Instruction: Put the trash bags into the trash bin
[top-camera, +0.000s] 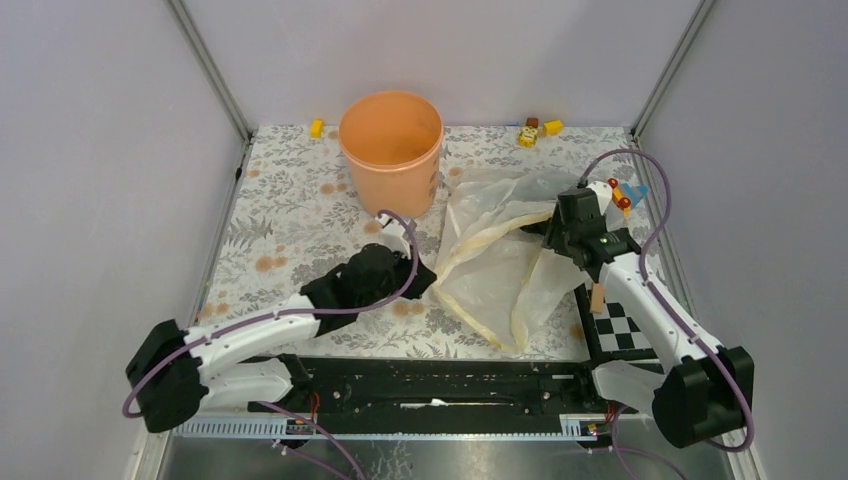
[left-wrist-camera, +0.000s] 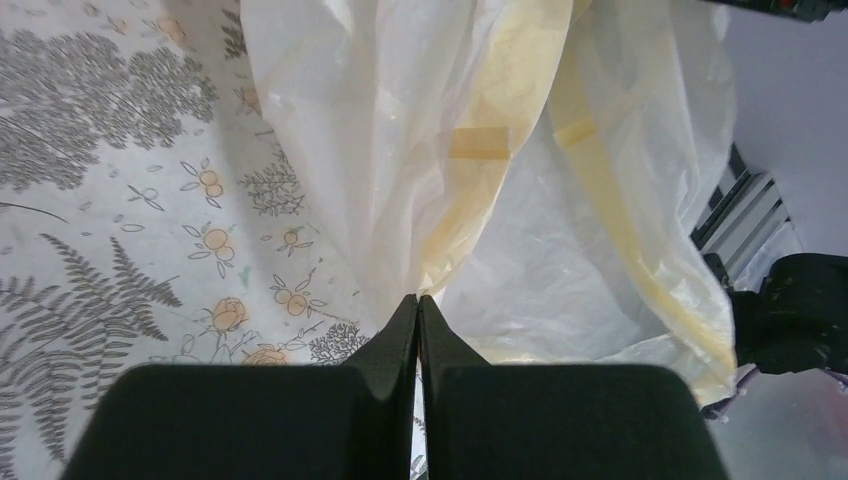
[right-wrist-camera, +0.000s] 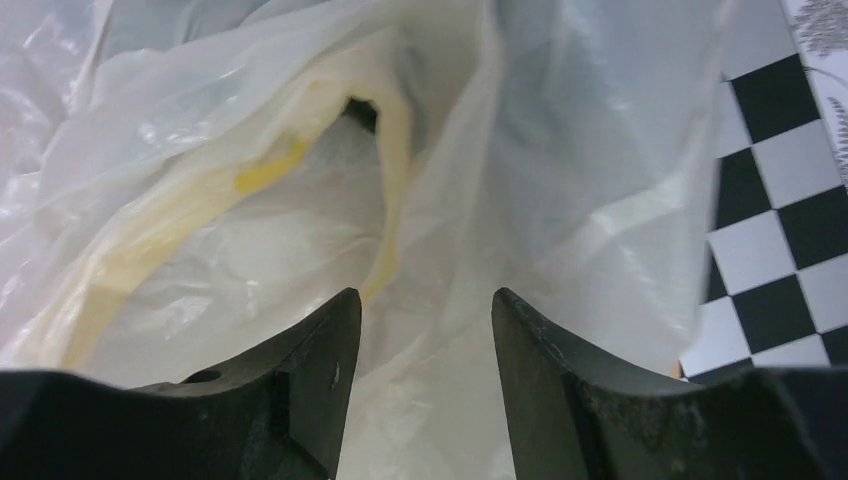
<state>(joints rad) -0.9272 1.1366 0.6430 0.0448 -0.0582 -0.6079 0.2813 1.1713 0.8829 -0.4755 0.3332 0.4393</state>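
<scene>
On our left, the left fingers (left-wrist-camera: 392, 345) are pressed together on a gathered corner of the trash bag (top-camera: 500, 260) — translucent white with a yellow drawstring, sprawled on the counter (top-camera: 290, 220). Behind it the trash bin (top-camera: 392, 185) looks empty, so we judge the whole transfer is yet to do. The right fingers (right-wrist-camera: 318, 350) stand apart over the film, gripping nothing. We count one bin and one bag — folds may hide another.

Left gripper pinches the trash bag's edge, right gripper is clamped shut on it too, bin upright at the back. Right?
No: the right gripper is open, its jaws apart over the trash bag, as the right wrist view shows. The left gripper pinches the bag's edge, and the trash bin stands upright at the back.
</scene>
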